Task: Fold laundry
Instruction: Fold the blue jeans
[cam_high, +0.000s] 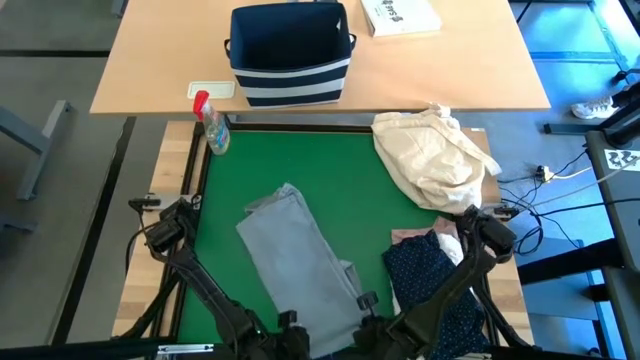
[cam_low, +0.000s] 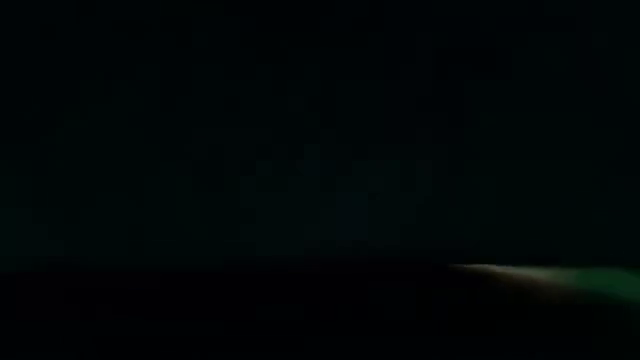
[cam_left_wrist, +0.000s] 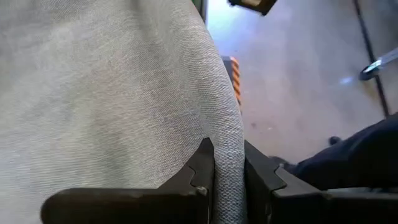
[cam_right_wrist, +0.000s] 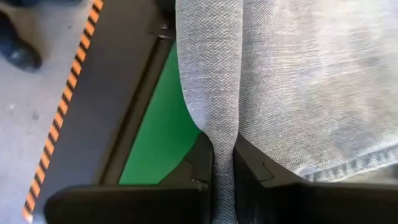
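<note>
The light grey jeans (cam_high: 298, 255) lie in a long slanting strip on the green mat, their near end between my two arms. My left gripper (cam_high: 290, 322) and right gripper (cam_high: 365, 300) sit at that near end, each shut on grey cloth. The navy white-dotted shirt (cam_high: 428, 282), a bit of the pale pink top (cam_high: 408, 238) and some white cloth (cam_high: 449, 246) lie heaped at the mat's right near side, partly under my right arm. The low view is almost wholly dark. My left gripper (cam_left_wrist: 227, 186) pinches a raised fold of the jeans (cam_left_wrist: 229, 149) between its two fingers, near the strip's near left side. The cloth spreads away from the fingers in a broad smooth sheet. My right gripper (cam_right_wrist: 224, 180) pinches a narrow fold of the jeans (cam_right_wrist: 217, 118) between its two fingers, near the strip's near right side, beside a stitched hem (cam_right_wrist: 348, 165). The fold runs straight away from the fingers, along them.
A cream-beige cloth bundle (cam_high: 435, 155) lies at the mat's far right corner. A spray bottle (cam_high: 213, 128) stands at the far left corner. On the wooden table beyond are a navy striped bin (cam_high: 290, 55) and a white booklet (cam_high: 400, 15). Green mat (cam_high: 330, 165) shows bare at the middle.
</note>
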